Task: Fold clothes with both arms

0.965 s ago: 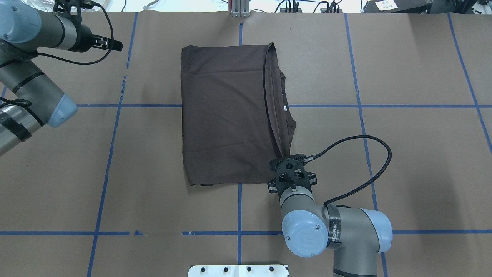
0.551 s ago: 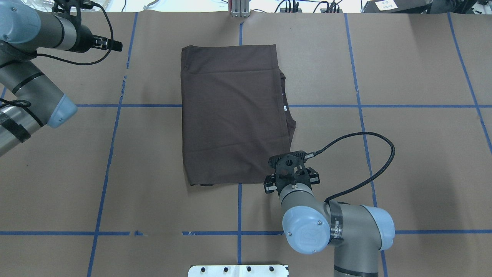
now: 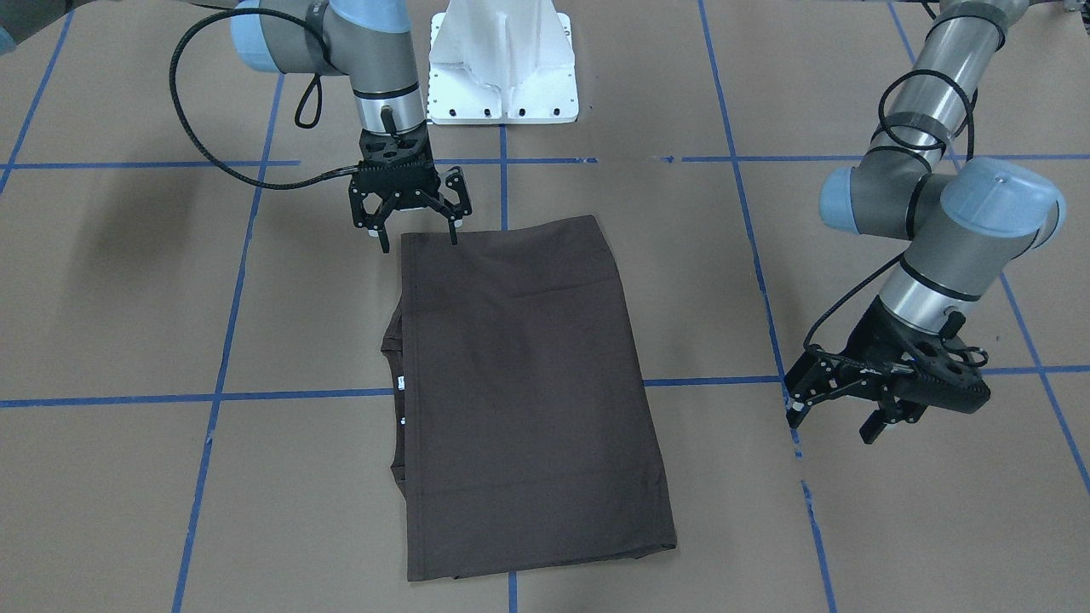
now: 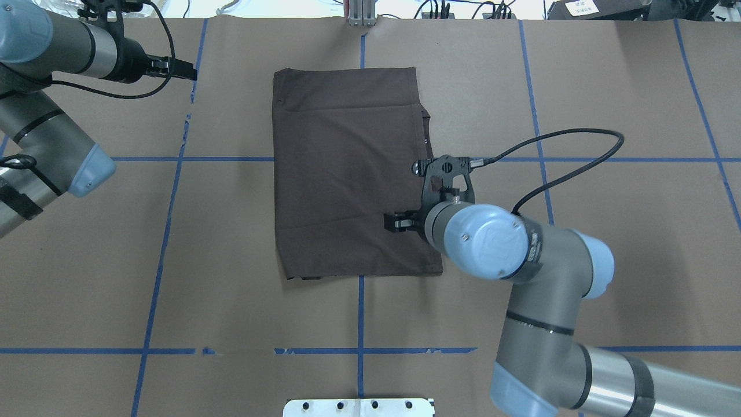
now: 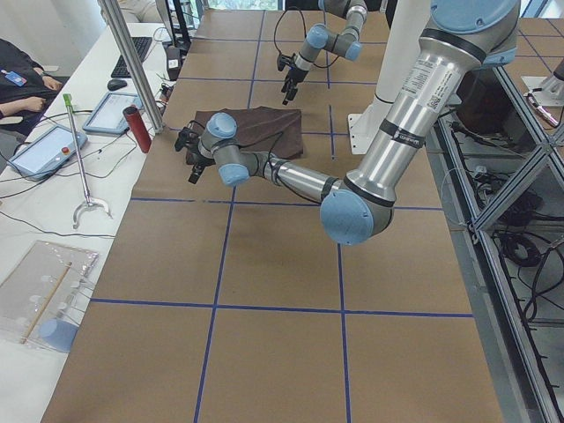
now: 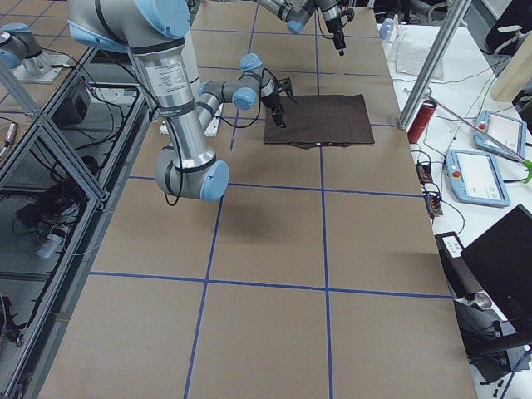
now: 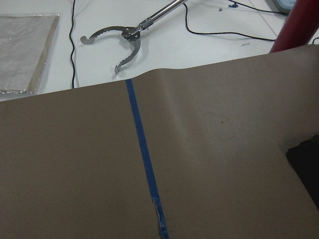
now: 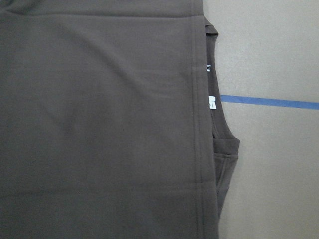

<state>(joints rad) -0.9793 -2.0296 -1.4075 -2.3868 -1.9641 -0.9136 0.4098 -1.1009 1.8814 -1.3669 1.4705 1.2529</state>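
The dark brown T-shirt [image 4: 347, 174] lies folded into a flat rectangle mid-table, also in the front view [image 3: 528, 400]. Its collar side with white tags [image 8: 211, 102] peeks out along the robot's right edge. My right gripper [image 3: 417, 243] is open and empty, hovering just above the shirt's near right corner. In the overhead view the wrist hides most of it, and only one of its fingers [image 4: 395, 222] shows. My left gripper [image 3: 830, 424] is open and empty, well off to the shirt's left near the far edge [image 4: 185, 72]. The left wrist view shows mostly paper and tape.
Brown paper with blue tape lines [image 4: 173, 159] covers the table. The white pedestal base [image 3: 502, 60] stands at the near edge. A red cylinder [image 5: 137, 128] and a reacher tool [image 7: 129, 35] lie past the far edge. The right arm's cable [image 4: 567, 139] loops beside the shirt.
The right gripper let go of the raised shirt layer, which now lies flat. The right arm then lifted and moved over the shirt's near right part. The left gripper shifted slightly right.
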